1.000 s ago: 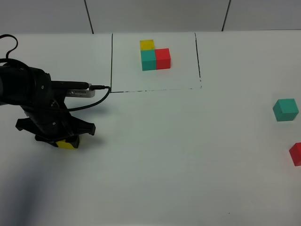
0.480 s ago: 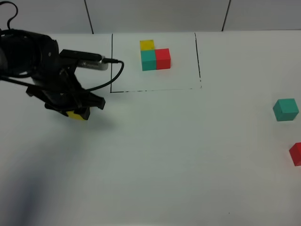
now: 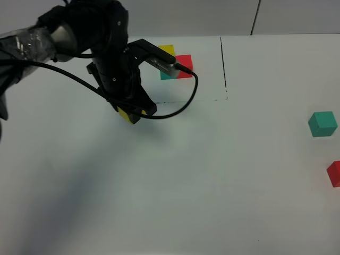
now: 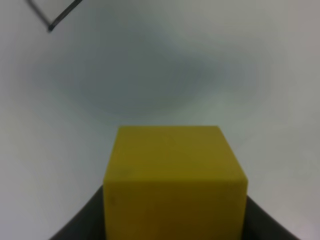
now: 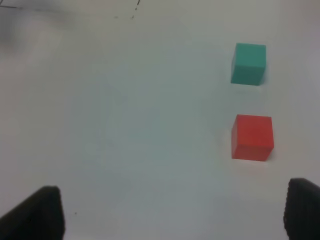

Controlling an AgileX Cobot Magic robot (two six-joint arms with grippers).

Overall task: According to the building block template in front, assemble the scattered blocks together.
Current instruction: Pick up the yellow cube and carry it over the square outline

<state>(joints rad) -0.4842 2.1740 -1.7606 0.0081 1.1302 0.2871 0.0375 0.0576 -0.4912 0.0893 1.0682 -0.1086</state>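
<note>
Your left gripper [image 3: 133, 111] is clamped tight on the yellow cube [image 4: 175, 180], holding it, apparently lifted off the table [image 3: 212, 186], just outside the building block template [image 3: 183, 66] at its near left corner, ready for placing. The teal cube [image 3: 322, 123] and red cube [image 3: 334, 173] lie well to the template's right, before your right gripper [image 5: 172, 215], whose jaws stand wide and hold nothing

You have, on the white table [image 3: 212, 186]: one yellow cube [image 4: 175, 180], plain; one teal-green cube [image 3: 322, 124]; one red cube [image 3: 334, 173]; the template [image 3: 185, 62], yellow, teal-green and red, within a thin black frame line [image 3: 223, 64]; left gripper [image 3: 129, 111], black; right gripper [image 5: 170, 212], black.
</note>
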